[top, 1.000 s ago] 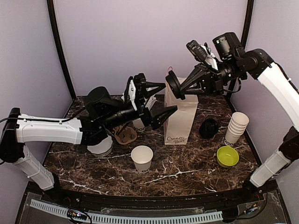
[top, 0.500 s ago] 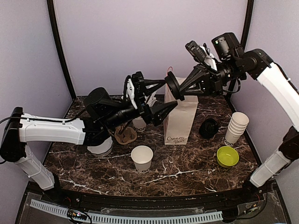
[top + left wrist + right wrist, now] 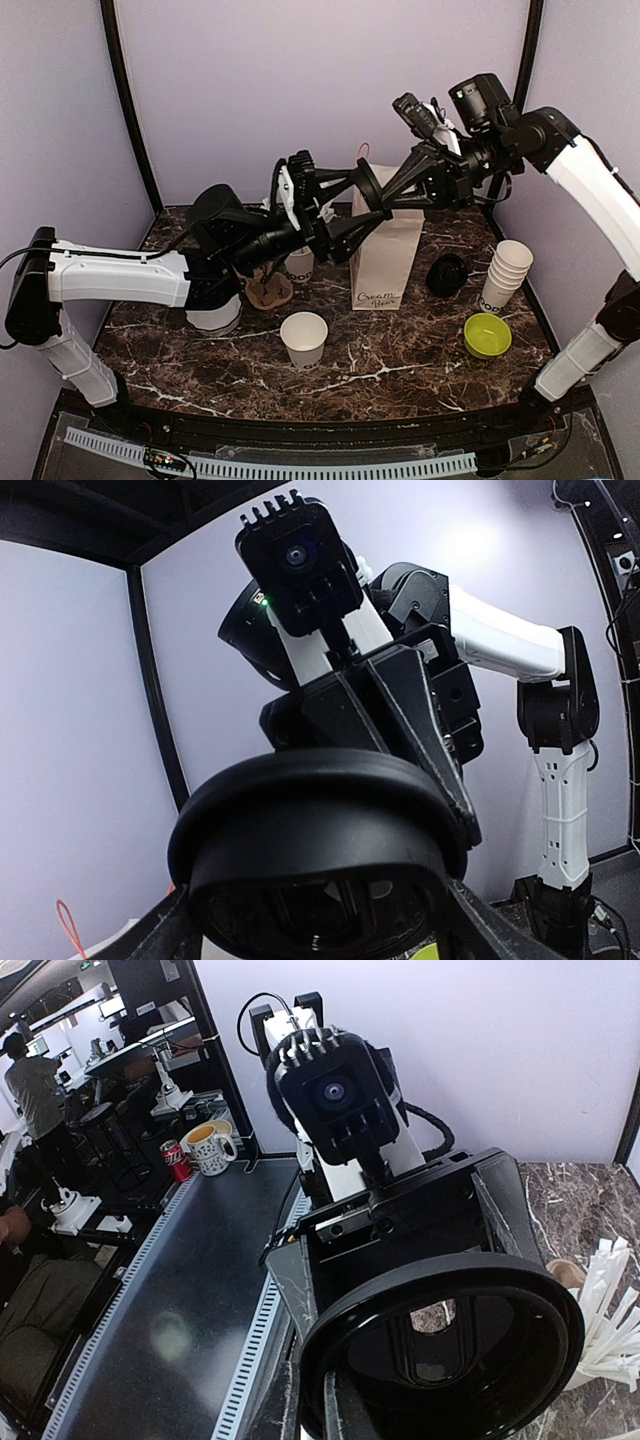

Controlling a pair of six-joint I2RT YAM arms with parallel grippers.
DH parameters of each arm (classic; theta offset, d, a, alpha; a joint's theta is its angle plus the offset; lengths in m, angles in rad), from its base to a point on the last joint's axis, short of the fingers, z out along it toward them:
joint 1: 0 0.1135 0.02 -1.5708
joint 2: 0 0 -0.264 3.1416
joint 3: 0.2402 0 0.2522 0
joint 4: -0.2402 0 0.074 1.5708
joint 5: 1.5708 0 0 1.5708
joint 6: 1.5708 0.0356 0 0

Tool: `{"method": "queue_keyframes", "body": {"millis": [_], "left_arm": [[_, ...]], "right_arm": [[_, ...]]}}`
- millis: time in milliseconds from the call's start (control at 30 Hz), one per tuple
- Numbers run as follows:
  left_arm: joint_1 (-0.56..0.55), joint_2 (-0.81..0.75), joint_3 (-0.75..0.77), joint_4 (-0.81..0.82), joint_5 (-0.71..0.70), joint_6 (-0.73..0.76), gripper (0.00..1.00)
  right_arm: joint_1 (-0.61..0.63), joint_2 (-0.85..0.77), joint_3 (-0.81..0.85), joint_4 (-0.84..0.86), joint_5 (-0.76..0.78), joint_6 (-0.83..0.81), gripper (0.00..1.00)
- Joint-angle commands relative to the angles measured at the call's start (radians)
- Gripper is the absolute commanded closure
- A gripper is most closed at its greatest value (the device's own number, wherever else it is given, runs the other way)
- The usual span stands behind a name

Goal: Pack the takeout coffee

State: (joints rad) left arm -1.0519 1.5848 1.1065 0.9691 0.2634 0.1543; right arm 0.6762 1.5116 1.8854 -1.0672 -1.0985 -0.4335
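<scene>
Above the paper bag (image 3: 386, 262) the right gripper (image 3: 378, 190) pinches a black lid (image 3: 368, 185); the left gripper (image 3: 364, 199) is spread around it, contact unclear; a lidless cup (image 3: 303, 338) stands front-left of the bag; a second cup (image 3: 298, 266) is half hidden.

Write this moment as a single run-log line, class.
right pincer: shut on black lid, held aloft | left pincer: open, straddling lid | paper bag: upright
</scene>
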Motion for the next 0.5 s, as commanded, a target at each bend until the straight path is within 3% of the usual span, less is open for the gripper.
{"method": "queue_keyframes", "body": {"millis": [0, 200, 333, 467], "left_arm": [[-0.005, -0.015, 0.028, 0.041, 0.005, 0.001, 0.21], [-0.005, -0.066, 0.014, -0.105, -0.030, -0.011, 0.25], [-0.005, -0.169, 0.001, -0.420, -0.058, -0.011, 0.26], [-0.005, -0.266, 0.020, -0.837, -0.080, -0.032, 0.28]], "right_arm": [[0.010, -0.016, -0.021, 0.037, 0.022, -0.006, 0.92], [-0.030, -0.069, -0.057, 0.004, 0.100, -0.042, 0.66], [-0.108, -0.231, -0.318, 0.096, 0.194, -0.034, 0.49], [-0.138, -0.313, -0.554, 0.201, 0.278, -0.014, 0.44]]}}
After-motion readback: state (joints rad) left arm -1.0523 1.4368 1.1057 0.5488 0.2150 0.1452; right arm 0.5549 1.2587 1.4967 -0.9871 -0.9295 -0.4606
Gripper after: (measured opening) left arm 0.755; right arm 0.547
